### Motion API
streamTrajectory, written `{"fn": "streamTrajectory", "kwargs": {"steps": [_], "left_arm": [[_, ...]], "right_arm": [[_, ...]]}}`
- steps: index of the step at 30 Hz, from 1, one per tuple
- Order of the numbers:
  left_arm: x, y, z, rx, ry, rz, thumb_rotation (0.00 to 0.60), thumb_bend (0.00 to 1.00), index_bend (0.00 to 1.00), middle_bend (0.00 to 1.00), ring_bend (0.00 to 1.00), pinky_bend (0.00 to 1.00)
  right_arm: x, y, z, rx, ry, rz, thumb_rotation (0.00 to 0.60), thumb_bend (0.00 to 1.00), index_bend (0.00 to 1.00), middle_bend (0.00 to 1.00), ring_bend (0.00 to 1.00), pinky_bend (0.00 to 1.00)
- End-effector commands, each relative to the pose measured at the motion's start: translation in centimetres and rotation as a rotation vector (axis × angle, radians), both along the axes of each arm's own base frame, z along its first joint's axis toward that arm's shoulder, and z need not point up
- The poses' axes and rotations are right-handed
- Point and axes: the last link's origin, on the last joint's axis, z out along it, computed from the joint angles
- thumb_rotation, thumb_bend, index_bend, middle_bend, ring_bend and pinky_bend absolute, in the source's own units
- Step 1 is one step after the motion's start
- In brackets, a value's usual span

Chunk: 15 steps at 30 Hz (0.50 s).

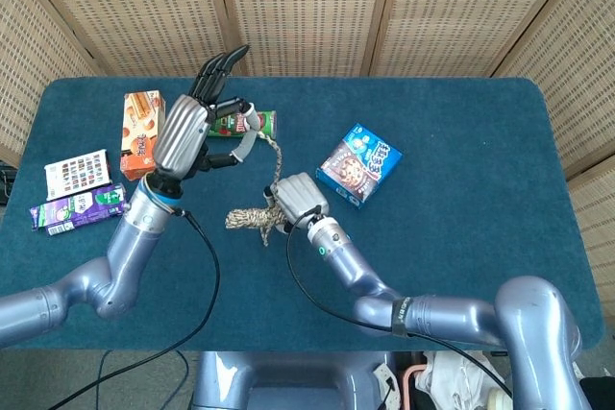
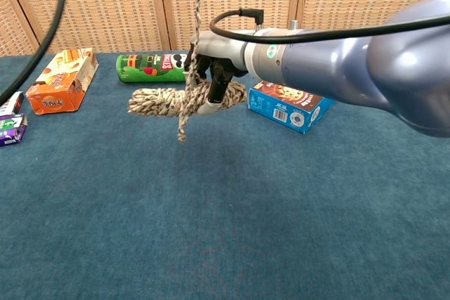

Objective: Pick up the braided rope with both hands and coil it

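1. Right robot hand (image 1: 298, 199): fingers closed around a coiled bundle of braided rope (image 2: 184, 98), held above the bench (image 1: 461, 170)
2. Left robot hand (image 1: 192, 127): raised, thumb and a finger pinching the rope's free strand, other fingers extended; strand runs taut down to the bundle
3. Blue biscuit box (image 1: 358, 164): just right of the bundle
4. Green crisp can (image 2: 149, 67): lying behind the bundle
5. Orange box (image 1: 141, 133), snack packets (image 1: 77, 193): left side

Left hand (image 1: 192, 127) raised high, right hand (image 1: 296, 201) clenched low.
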Motion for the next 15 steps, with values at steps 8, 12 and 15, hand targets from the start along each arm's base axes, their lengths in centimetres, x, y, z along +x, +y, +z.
{"fn": "streamTrajectory", "kwargs": {"steps": [8, 12, 15], "left_arm": [[-0.2, 4.1, -3.2, -0.009, -0.014, 0.156, 0.6, 0.46, 0.86, 0.0, 0.0, 0.0], [-2.5, 5.5, -3.4, 0.016, 0.015, 0.226, 0.6, 0.46, 0.86, 0.0, 0.0, 0.0], [-4.8, 6.3, -3.8, 0.025, 0.063, 0.27, 0.6, 0.46, 0.86, 0.0, 0.0, 0.0]], "right_arm": [[-0.5, 0.8, 0.6, 0.115, -0.102, 0.083, 0.6, 0.74, 0.67, 0.69, 0.53, 0.95], [-0.9, 0.7, 1.4, 0.139, -0.157, 0.066, 0.6, 0.74, 0.67, 0.69, 0.53, 0.95], [-1.2, 0.7, 2.1, 0.16, -0.212, 0.043, 0.6, 0.74, 0.67, 0.69, 0.53, 0.95]]}}
